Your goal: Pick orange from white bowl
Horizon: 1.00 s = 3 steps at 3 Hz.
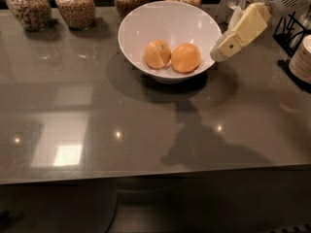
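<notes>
Above the glossy grey counter (146,144), gripper (218,53) hangs beside white bowl (170,23).

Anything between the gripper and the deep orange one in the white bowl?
The gripper hangs just outside the right rim of the white bowl and above it, with only open air between it and the orange. From above the orange is uncovered; the paler orange sits on its far side.

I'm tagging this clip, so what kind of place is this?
Likely a kitchen or pantry counter: grain jars along the back, a white bowl with oranges, stacked dishes at right. The tool hangs by the bowl's right rim.
</notes>
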Each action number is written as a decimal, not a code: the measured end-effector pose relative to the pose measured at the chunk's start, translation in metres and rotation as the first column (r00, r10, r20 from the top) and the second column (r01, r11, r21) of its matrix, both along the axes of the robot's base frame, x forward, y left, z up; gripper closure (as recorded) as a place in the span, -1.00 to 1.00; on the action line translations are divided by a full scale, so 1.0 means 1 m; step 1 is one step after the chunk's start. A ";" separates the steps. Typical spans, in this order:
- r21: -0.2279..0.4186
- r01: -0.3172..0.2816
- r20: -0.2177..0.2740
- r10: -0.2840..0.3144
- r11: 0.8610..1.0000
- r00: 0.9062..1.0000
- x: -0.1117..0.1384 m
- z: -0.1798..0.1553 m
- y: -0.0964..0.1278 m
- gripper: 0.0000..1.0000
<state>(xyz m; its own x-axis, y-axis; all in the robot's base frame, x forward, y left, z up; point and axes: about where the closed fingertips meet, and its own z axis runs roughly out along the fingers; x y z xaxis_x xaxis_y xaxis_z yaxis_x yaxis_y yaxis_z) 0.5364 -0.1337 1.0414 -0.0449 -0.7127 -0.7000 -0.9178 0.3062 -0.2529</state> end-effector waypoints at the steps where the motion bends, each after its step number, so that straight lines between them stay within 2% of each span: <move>1: -0.084 0.026 0.038 -0.023 0.996 0.999 0.018 -0.012 0.004 -1.00; 2: -0.157 0.066 0.090 -0.052 0.985 0.995 0.044 -0.027 0.007 -1.00; 3: -0.177 0.110 0.129 -0.088 0.978 0.988 0.071 -0.040 0.008 -1.00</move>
